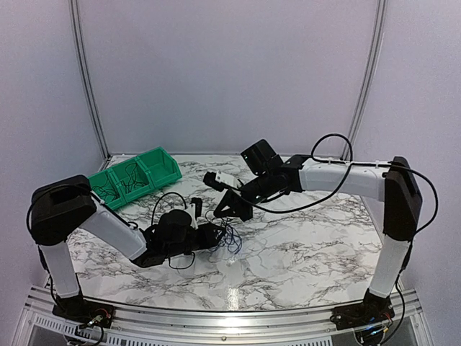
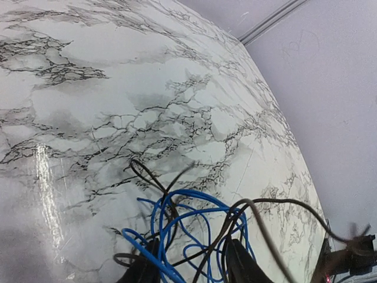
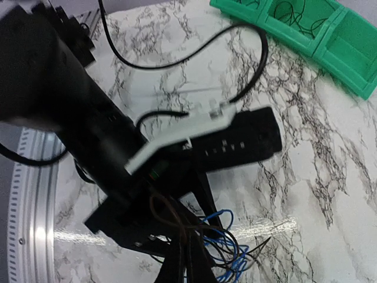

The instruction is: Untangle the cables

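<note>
The knot of thin blue and black cables [image 1: 229, 241] sits mid-table on the white marble-patterned table [image 1: 310, 245], at my left gripper [image 1: 214, 234]. Its jaws stand partly apart around the knot, and I cannot tell if they truly bite. Just beyond, the right gripper [image 1: 220, 213] has its jaws together among the strands. My worry is that pulling now could cinch the knot tighter or drag it from the left gripper. The left arm's thick black cable loop [image 1: 167, 202] hangs close and could snag. The green plastic bin row [image 1: 133, 176] lies far left, well apart.

The cables [image 2: 188, 236] are coloured blue and black. The table [image 1: 302, 252] is patterned white with grey veins. The bins [image 1: 133, 176] are coloured green.
</note>
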